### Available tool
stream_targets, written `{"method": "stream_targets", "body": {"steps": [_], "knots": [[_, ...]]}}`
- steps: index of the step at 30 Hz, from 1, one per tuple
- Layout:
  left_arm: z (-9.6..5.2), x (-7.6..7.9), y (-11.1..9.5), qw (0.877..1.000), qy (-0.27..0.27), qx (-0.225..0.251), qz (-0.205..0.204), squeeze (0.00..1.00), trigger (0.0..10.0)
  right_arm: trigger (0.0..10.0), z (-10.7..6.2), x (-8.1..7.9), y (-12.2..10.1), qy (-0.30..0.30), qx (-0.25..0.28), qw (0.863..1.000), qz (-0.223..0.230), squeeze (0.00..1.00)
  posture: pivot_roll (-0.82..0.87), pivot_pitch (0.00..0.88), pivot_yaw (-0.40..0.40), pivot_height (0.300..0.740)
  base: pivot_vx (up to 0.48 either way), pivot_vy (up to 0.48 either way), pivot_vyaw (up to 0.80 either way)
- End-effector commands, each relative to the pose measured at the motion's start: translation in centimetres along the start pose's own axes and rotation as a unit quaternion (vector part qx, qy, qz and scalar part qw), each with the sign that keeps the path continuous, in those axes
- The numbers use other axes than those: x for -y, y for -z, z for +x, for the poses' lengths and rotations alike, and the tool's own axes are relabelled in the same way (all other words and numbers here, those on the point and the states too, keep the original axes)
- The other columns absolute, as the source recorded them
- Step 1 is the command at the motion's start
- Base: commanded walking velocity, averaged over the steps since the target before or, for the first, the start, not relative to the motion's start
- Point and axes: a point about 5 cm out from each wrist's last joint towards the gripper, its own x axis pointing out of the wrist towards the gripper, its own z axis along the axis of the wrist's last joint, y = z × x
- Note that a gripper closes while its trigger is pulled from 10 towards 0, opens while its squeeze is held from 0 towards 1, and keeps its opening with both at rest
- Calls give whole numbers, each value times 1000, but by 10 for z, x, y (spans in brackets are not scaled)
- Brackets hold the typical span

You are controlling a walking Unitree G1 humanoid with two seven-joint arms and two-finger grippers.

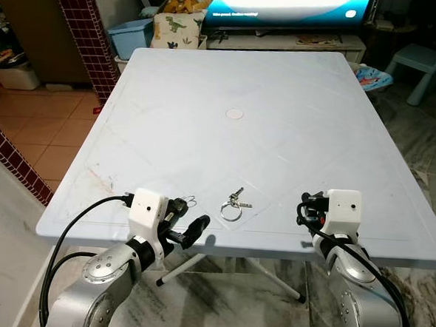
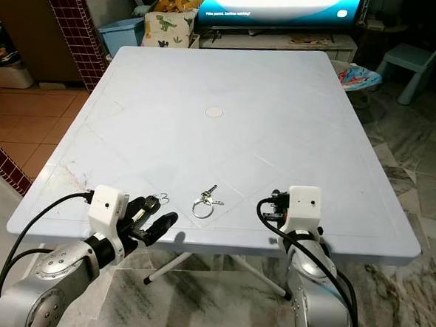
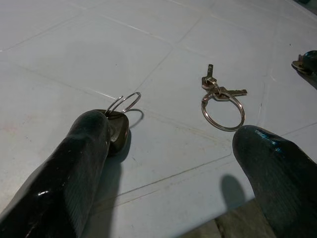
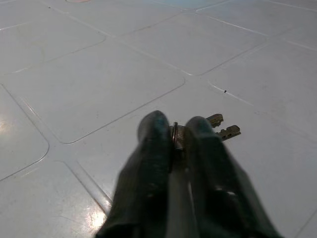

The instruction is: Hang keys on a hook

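A ring with small silver keys lies on the pale table near its front edge. My left gripper is open at that edge, left of the ring. One of its fingers touches a small dark fob with a wire ring; the other finger hangs just inside the table's rim. My right gripper rests low on the table to the right of the ring, shut on a second set of keys whose blades stick out past its tips.
A round white plug marks the table's middle. Beyond the far edge stand a TV, a blue bin and a dinosaur cushion. A blue chair is at the back right, a brick column on the left.
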Motion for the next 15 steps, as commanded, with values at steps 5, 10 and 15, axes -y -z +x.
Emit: {"method": "stream_targets", "body": {"steps": [5, 10, 15], "knots": [[0, -2, 1, 1000, -1, -4, 5, 0, 10000, 0, -1, 1, 2, 4, -7, 1000, 7, 0, -48, 84, 75, 740, 0, 0, 0], [0, -2, 1, 1000, -2, -3, 5, 0, 10000, 0, 0, 2, 1, 6, -7, 1000, 7, 0, -48, 84, 75, 740, 0, 0, 0], [0, -2, 1, 1000, -2, -4, 6, 0, 10000, 0, 1, 3, 1, 10, -6, 1000, 5, 0, -50, 82, 77, 740, 0, 0, 0]]}}
